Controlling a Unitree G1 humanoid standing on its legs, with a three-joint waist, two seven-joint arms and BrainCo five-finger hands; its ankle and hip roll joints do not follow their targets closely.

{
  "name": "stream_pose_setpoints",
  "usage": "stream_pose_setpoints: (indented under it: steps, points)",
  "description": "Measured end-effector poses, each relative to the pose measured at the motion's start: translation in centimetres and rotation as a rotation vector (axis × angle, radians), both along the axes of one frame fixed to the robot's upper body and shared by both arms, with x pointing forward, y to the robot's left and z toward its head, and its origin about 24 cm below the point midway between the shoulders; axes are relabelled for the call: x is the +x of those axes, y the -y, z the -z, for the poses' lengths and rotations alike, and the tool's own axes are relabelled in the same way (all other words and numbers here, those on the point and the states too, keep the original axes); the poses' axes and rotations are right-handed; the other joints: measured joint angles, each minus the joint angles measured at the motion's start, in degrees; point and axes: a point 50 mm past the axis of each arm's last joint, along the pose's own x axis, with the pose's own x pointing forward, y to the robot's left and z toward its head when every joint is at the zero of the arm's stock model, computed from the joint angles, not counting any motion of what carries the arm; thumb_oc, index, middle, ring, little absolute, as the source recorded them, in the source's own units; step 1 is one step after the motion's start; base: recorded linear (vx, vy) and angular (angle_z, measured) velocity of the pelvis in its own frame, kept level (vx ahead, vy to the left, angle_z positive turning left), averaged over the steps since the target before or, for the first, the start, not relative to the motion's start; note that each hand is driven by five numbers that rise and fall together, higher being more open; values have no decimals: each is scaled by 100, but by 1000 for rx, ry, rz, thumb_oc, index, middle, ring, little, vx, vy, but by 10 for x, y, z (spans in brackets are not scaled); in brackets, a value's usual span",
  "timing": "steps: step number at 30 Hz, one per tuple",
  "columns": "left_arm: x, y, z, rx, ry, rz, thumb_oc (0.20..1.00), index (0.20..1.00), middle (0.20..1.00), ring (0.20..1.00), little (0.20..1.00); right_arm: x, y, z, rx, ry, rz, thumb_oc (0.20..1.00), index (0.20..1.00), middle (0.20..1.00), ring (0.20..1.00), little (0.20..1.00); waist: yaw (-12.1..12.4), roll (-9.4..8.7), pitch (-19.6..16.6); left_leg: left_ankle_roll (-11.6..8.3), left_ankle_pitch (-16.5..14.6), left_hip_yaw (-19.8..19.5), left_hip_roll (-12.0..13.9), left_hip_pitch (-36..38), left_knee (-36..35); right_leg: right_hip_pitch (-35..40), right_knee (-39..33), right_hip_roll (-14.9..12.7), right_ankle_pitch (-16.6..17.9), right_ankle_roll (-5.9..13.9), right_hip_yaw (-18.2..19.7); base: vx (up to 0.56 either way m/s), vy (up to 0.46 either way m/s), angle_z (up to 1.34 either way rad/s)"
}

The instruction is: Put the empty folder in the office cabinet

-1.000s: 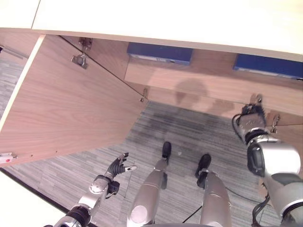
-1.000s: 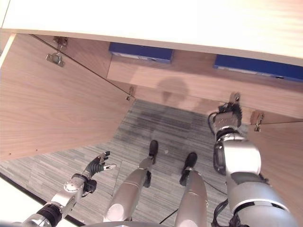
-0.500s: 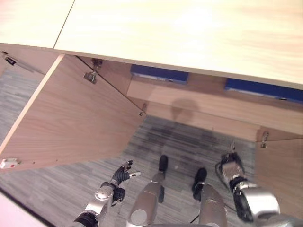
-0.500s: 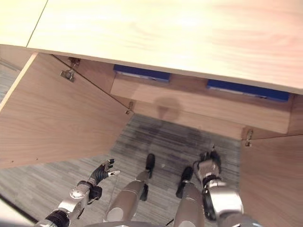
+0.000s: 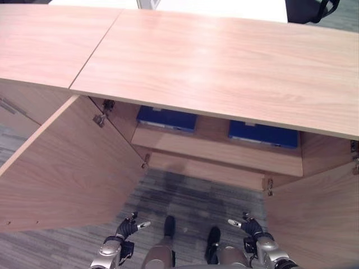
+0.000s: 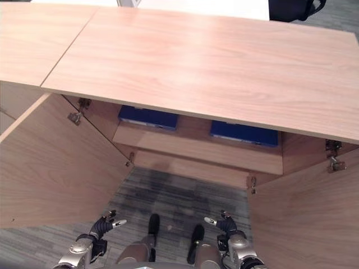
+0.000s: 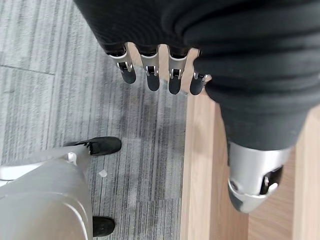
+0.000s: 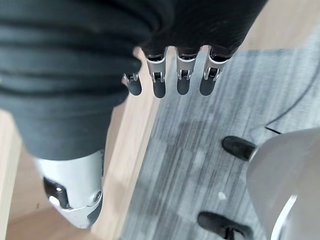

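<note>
Inside the open cabinet (image 5: 219, 151), two blue folders (image 5: 166, 118) look flat, stiff and light, best held by an edge, while the left hand (image 5: 127, 228) and right hand (image 5: 251, 227) hang low with loose, empty fingers (image 7: 150, 75).

Cabinet top (image 5: 224, 67) overhangs the shelf — both blue folders (image 5: 166, 118) (image 5: 262, 134) show front edges and part of their tops; rest hidden, contents cannot be told. Left door (image 5: 67, 162) cut off at 9 o'clock, right door (image 5: 320, 207) at 3 o'clock. Dark chair (image 5: 305, 8) clipped at 1 o'clock — seat edge and armrest alone visible. Both forearms run out at 6 o'clock.
</note>
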Motion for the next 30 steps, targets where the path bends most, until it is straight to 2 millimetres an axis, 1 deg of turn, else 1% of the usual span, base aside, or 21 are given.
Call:
stream_pose_setpoints:
  steps: [2, 3, 8, 10, 14, 15, 16, 22, 25, 30]
  points:
    - [1, 0, 0, 6, 3, 5, 1000, 1000, 1000, 1000, 1000, -1, 0, 0, 2, -4, -6, 1000, 1000, 1000, 1000, 1000, -49, -21, -40, 0, -29, 18, -10, 37, 0, 68, -97, 4, 37, -12, 3, 31, 46, -3]
    - [-1, 1, 1, 15, -3, -8, 1000, 1000, 1000, 1000, 1000, -2, -2, -1, 10, 14, -11, 1000, 1000, 1000, 1000, 1000, -61, -36, -54, 19, -46, 68, -13, 202, 0, 362, -365, 48, 211, -31, 0, 23, 45, -4]
    - [-10, 1, 5, 43, -28, 9, 1000, 1000, 1000, 1000, 1000, -11, -2, 3, -10, -7, -32, 1000, 1000, 1000, 1000, 1000, -161, -75, -219, -3, -193, 149, -21, 568, -4, 869, -802, 103, 328, 36, 84, 16, 43, -12]
    - [-18, 3, 8, 39, -51, 1, 1000, 1000, 1000, 1000, 1000, -21, -1, 6, -16, -33, -26, 1000, 1000, 1000, 1000, 1000, -186, -89, -360, 5, -243, 271, -22, 675, -6, 967, -885, 108, 353, 52, 166, 15, 48, -22]
    - [-33, 9, 16, 39, -102, 16, 1000, 1000, 1000, 1000, 1000, -36, 2, 11, -40, -71, -24, 1000, 1000, 1000, 1000, 1000, -239, -90, -386, 14, -289, 346, -29, 891, -11, 1207, -1037, 116, 416, 73, 271, 30, 30, -13]
    - [-40, 10, 18, 36, -121, 19, 1000, 1000, 1000, 1000, 1000, -45, 1, 14, -41, -93, -24, 1000, 1000, 1000, 1000, 1000, -262, -80, -472, 16, -314, 387, -32, 955, -48, 1273, -1087, 117, 433, 70, 298, -3, 22, -16]
    - [-44, 10, 19, 37, -132, 16, 1000, 1000, 1000, 1000, 1000, -48, 2, 14, -42, -101, -23, 1000, 1000, 1000, 1000, 1000, -272, -71, -518, 16, -319, 407, -32, 980, -57, 1271, -1086, 117, 434, 71, 320, -22, 32, -13]
    - [-49, 9, 20, 40, -146, 14, 1000, 1000, 1000, 1000, 1000, -50, 2, 15, -43, -104, -21, 1000, 1000, 1000, 1000, 1000, -296, 3, -562, 24, -331, 446, -31, 1048, -58, 1315, -1135, 117, 460, 81, 376, 9, 7, -4]
    - [-53, 9, 22, 54, -167, 31, 1000, 1000, 1000, 1000, 1000, -50, 2, 15, -48, -106, -30, 1000, 1000, 1000, 1000, 1000, -295, 22, -562, 23, -336, 492, -32, 1097, -53, 1417, -1247, 133, 526, 81, 418, 16, 0, -7]
    - [-52, 10, 23, 50, -168, 31, 1000, 1000, 1000, 1000, 1000, -51, 2, 15, -57, -110, -45, 1000, 1000, 1000, 1000, 1000, -301, 26, -561, 25, -340, 497, -31, 1119, -58, 1439, -1247, 134, 525, 81, 423, 2, 1, -1]
